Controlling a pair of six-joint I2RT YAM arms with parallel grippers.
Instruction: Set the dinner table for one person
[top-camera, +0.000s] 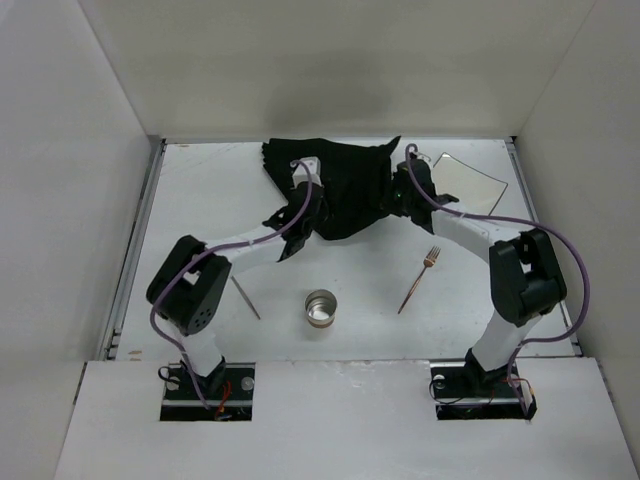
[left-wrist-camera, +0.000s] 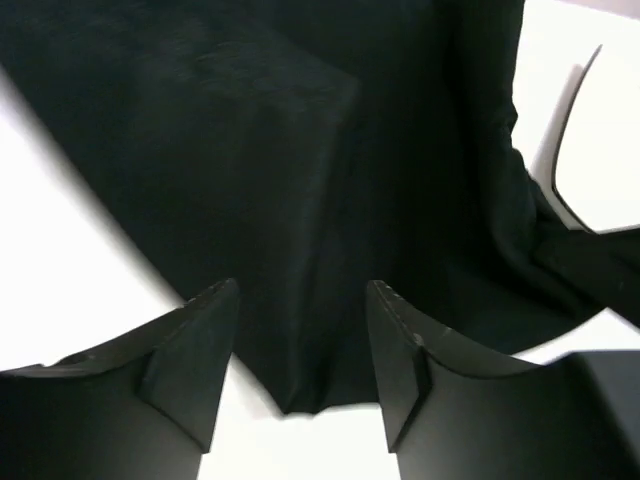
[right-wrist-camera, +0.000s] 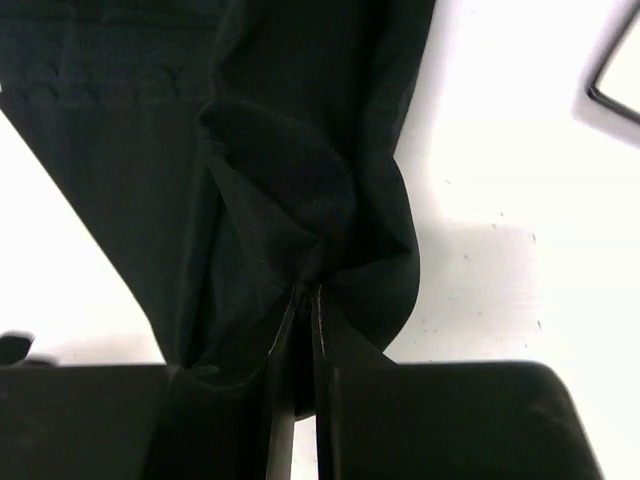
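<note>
Cloth (top-camera: 345, 190), black and crumpled, lies at the far middle of the white worktop (top-camera: 200, 200) that spans under both arms, the right claw (right-wrist-camera: 306, 295) pinched tight on one fold, the left claw (left-wrist-camera: 300, 295) half open over its near edge, a square plate (top-camera: 470, 182) beside it.

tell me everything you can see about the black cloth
The cloth is matte black, soft fabric, crumpled into folds rather than spread flat. It lies on the far middle of the white table, beside the plate; whether they touch is unclear. The right gripper is shut on a bunched fold at its right side. The left gripper is open, its fingers straddling the cloth's near edge.
</note>
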